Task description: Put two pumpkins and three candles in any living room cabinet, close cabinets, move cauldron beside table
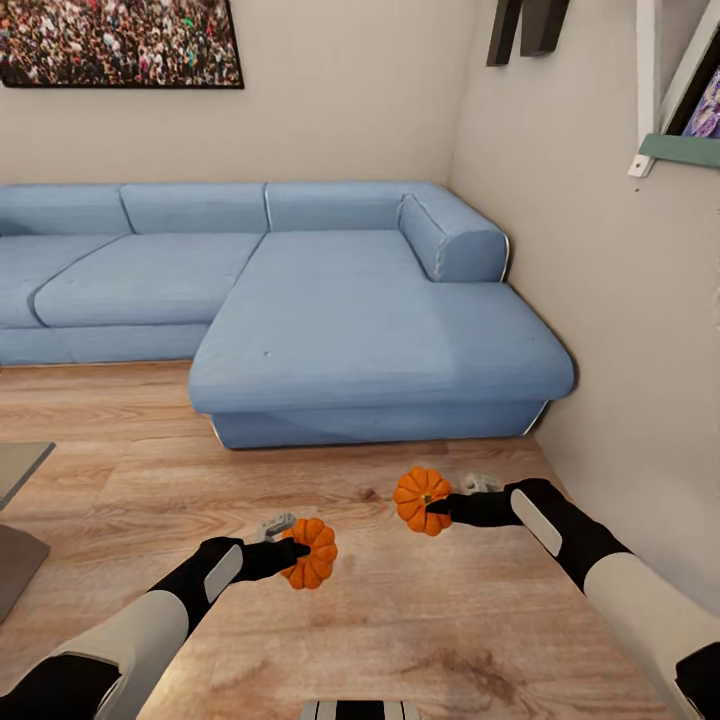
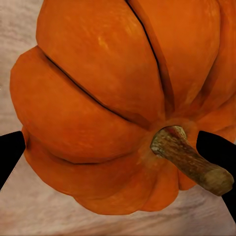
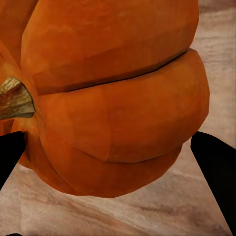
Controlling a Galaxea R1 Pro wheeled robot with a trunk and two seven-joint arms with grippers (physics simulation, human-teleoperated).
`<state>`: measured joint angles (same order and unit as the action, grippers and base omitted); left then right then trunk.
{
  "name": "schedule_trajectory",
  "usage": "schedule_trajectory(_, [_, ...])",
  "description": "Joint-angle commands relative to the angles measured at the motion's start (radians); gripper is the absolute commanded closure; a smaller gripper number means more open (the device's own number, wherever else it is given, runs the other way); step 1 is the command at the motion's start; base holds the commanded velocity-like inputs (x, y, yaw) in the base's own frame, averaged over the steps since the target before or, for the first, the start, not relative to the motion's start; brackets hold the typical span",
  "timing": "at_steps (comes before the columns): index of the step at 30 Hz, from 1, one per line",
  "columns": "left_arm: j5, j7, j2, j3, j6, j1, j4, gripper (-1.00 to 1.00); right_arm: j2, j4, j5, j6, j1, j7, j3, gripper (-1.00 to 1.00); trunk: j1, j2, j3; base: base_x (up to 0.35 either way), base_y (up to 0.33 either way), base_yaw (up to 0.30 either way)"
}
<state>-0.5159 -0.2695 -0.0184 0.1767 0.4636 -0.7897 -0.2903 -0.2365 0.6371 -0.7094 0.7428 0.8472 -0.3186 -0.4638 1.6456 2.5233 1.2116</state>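
I hold two bright-orange ribbed pumpkins above the wooden floor. My left gripper (image 1: 300, 560) is shut on one pumpkin (image 1: 314, 553), whose ribs and brown stem crowd the left wrist view (image 2: 98, 98) between the black fingertips (image 2: 10, 155). My right gripper (image 1: 432, 505) is shut on the other pumpkin (image 1: 420, 500), seen close up in the right wrist view (image 3: 118, 108) with its stem at the frame's edge and a black fingertip (image 3: 214, 167) beside it. The candles, cabinet and cauldron are out of view.
A large blue corner sofa (image 1: 330, 320) stands straight ahead, its chaise reaching toward me. A beige wall (image 1: 620, 280) runs close along the right, with a shelf (image 1: 680, 150) high up. A grey table corner (image 1: 15, 520) stands at the far left on the wooden floor (image 1: 420, 620).
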Motion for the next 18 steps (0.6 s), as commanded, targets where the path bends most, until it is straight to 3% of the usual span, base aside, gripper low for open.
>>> schedule_trajectory(1, [-0.003,0.001,-0.001,0.005,0.004,0.000,0.000,1.00,-0.001,-0.007,0.002,0.001,0.001,-0.004,-0.003,1.00,-0.001,0.000,-0.003,0.000,0.000,0.000])
schedule_trajectory(6, [-0.003,0.035,-0.005,0.005,0.003,0.000,0.000,1.00,0.000,-0.040,0.002,0.001,0.001,-0.004,-0.001,1.00,-0.003,-0.001,-0.022,0.000,0.000,0.000])
schedule_trajectory(18, [-0.003,0.042,-0.010,0.004,0.003,0.000,-0.001,1.00,0.000,-0.059,0.002,0.001,0.001,0.013,-0.002,1.00,-0.008,-0.004,-0.069,0.000,0.000,0.000])
